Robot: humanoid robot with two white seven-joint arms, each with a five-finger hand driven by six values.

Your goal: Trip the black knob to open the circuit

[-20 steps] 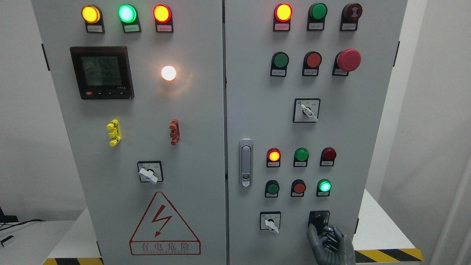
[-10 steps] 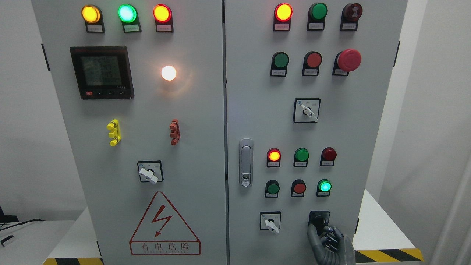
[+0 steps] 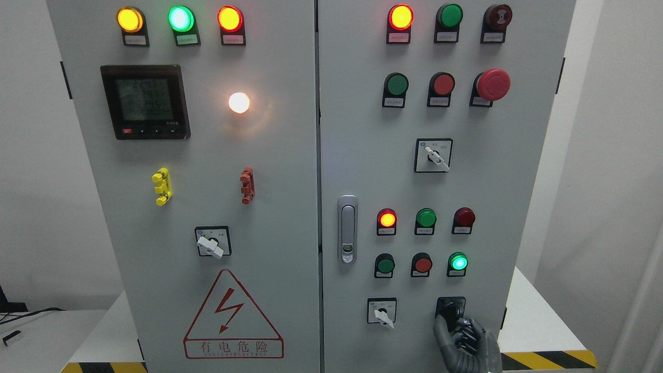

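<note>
Gripping the black knob [image 3: 450, 309] at the cabinet's [image 3: 362, 176] lower right, about 5 o'clock from the door latch [image 3: 347, 229], the right hand [image 3: 462, 334] reaches up from the bottom edge with its fingers [image 3: 441, 327] curled onto the knob's lower part. Compared with half a second ago, hand and knob sit the same against the panel; only the view has drifted slightly. The green lamp [image 3: 458, 262] at 12 o'clock above the knob remains lit, suggesting the circuit is not yet tripped. No left hand is visible.
</note>
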